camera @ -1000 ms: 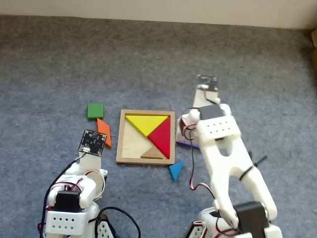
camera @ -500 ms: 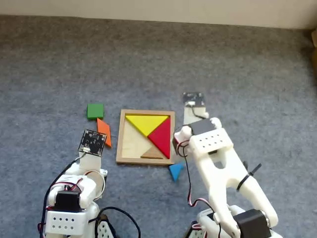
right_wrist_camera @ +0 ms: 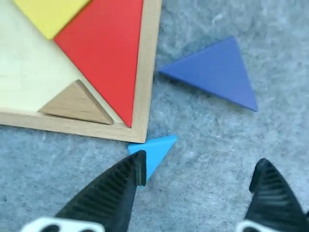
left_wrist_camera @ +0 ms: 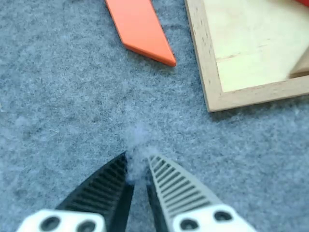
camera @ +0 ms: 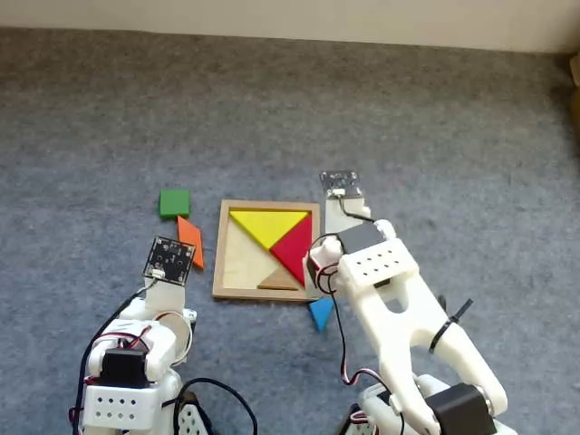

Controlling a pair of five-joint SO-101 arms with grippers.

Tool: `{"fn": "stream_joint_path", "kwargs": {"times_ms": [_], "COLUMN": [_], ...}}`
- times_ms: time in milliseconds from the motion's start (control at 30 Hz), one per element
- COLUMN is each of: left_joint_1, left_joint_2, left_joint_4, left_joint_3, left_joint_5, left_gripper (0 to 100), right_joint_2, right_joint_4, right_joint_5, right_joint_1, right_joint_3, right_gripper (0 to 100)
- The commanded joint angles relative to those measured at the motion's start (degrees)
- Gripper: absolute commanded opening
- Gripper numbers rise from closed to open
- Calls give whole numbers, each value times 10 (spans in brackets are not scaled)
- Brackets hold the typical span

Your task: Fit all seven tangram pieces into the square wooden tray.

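Grey carpet (camera: 109, 118) bore square wooden tray (camera: 219, 263), green square piece (camera: 174, 202), orange parallelogram (camera: 190, 241), small light-blue triangle (camera: 321, 313), larger dark-blue triangle (right_wrist_camera: 217, 72).

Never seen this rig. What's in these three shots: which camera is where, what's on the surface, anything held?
A left arm and right arm, small robots, sit side by side on a grey carpeted surface. The high view looks down on both; each wrist view comes from a camera on one arm, looking past its own end effector. The wooden tray holds a yellow triangle, red triangle and tan triangle. Outside it lie a green square, orange parallelogram, light blue triangle and dark blue triangle. The left end effector is shut on nothing; the right end effector is open, empty, near the light blue triangle.
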Motion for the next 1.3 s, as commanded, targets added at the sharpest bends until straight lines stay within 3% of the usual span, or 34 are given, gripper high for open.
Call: {"fn": "stream_joint_path", "kwargs": {"times_ms": [0, 467, 733, 1267], "left_joint_1": [-5, -1, -3, -15], "left_joint_2": [-29, -29, -29, -29], "left_joint_4": [4, 4, 4, 6], "left_joint_3": [11, 11, 11, -45], "left_joint_5": [-4, -4, -4, -8], "left_gripper": [6, 6, 6, 6], "right_joint_2": [-29, -272, -384, -783], "right_joint_4": [1, 39, -51, -116], "right_joint_5": [-8, -4, -4, -5], "right_joint_1": [-3, 42, 72, 101], "right_joint_3": [-4, 73, 185, 428], "right_gripper": [332, 332, 332, 332]}}
